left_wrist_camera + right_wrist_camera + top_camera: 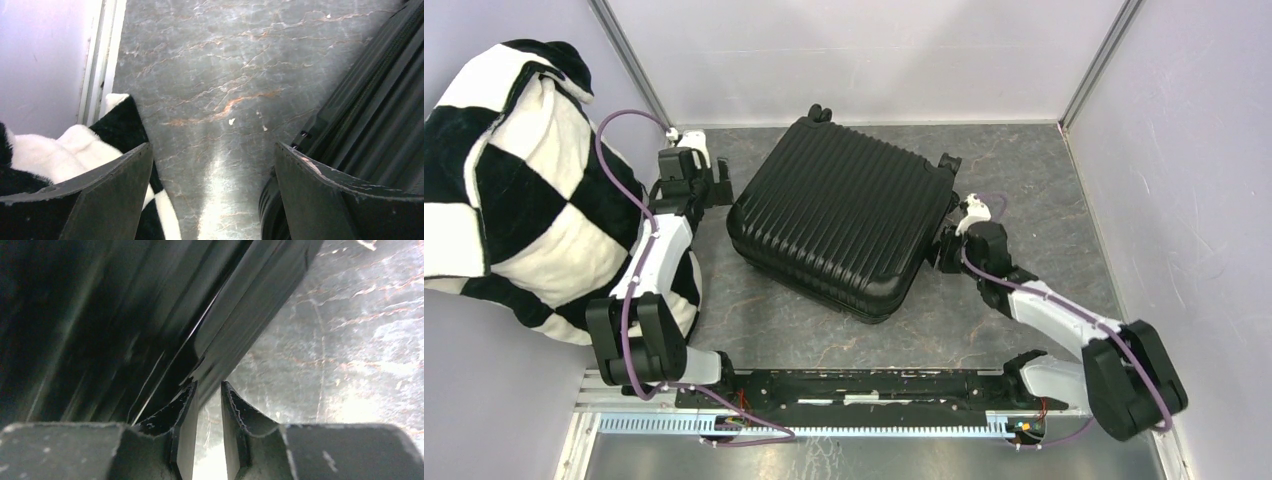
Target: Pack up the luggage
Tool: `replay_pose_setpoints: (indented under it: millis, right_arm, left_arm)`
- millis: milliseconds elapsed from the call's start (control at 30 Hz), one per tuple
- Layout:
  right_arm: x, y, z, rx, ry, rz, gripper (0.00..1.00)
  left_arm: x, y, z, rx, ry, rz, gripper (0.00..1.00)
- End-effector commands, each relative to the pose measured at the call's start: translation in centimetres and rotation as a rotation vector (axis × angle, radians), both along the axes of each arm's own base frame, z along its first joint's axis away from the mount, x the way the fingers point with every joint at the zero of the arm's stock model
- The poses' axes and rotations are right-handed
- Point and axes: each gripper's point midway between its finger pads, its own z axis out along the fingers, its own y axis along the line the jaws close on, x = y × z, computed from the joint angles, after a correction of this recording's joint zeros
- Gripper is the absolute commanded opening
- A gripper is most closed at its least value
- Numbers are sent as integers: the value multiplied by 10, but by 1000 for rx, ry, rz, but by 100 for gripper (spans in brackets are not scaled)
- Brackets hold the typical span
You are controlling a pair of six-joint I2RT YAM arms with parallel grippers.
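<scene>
From above, the left claw [716, 186] is spread wide and holds nothing. The luggage [839, 215] lies just to its right, and the checkered blanket [514, 190] is heaped on its other side. The right claw [944, 250] sits against the luggage's right edge; its gap cannot be read from here. The luggage rests shut and flat on the bench [1024, 170] between the two claws, ribbed black shell up, with caster wheels at its far side.

At the left wrist, the left claw [212, 147] gapes with only bare bench [215, 65] between its fingers. The luggage [380, 110] runs along its right finger and the blanket [75, 145] lies by its left.

At the right wrist, the right claw [207, 385] is parted only a sliver. Bench [360, 340] shows through the slit and nothing is gripped. The luggage [125, 315] looms dark and ribbed ahead and to the left, its rim right at the fingertips.
</scene>
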Motion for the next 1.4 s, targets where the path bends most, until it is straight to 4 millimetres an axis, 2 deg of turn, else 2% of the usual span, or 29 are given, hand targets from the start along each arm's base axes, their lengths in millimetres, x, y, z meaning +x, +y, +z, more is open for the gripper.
replay_pose_setpoints:
  millis: [0,200,367,433,500,533,567,633,700,767,800,867,967,1100,1200,1300,1367]
  right_arm:
    - [50,20,61,181,-123,14,29]
    - [122,23,108,219,-183,19,28]
    - [182,26,126,193,-201,36,28]
    - [198,27,127,183,-200,54,28]
    - [205,23,125,157,-202,66,30]
    - [206,13,119,117,-197,47,32]
    - [204,1,111,75,-183,21,33]
    - [193,-40,88,-11,-145,-86,36]
    - [168,-85,70,-59,-115,-202,39]
    - [131,-115,54,-50,-103,-284,46]
    - [117,-124,49,-51,-107,-310,49]
    - [88,-122,34,-50,-101,-291,54]
    - [48,-105,7,1,-74,-208,58]
    - [13,-95,-12,10,-66,-146,60]
    - [4,-78,-9,7,-116,-87,60]
    - [13,-63,3,-34,-144,-49,61]
    - [21,-59,14,-70,-157,-51,61]
  left_arm:
    - [-16,-63,-34,-33,106,-220,96]
    - [-36,-125,-38,-116,149,-410,95]
    - [-65,-172,-30,-200,177,-598,94]
    - [-74,-179,-24,-193,175,-651,94]
    - [-76,-172,-18,-147,164,-658,94]
    - [-74,-165,-14,-105,152,-648,95]
    - [-72,-157,-9,-76,143,-626,95]
    - [-62,-131,8,-54,104,-567,96]
    - [-53,-101,24,-69,76,-497,96]
    - [-49,-72,31,-79,75,-443,97]
    - [-49,-65,32,-69,81,-439,97]
    - [-55,-63,30,-54,89,-448,99]
    - [-74,-76,24,-100,124,-511,100]
    - [-100,-88,17,-115,162,-612,100]
    - [-114,-91,3,-121,206,-638,100]
    - [-125,-88,-15,-115,248,-625,100]
    - [-130,-84,-25,-100,260,-612,100]
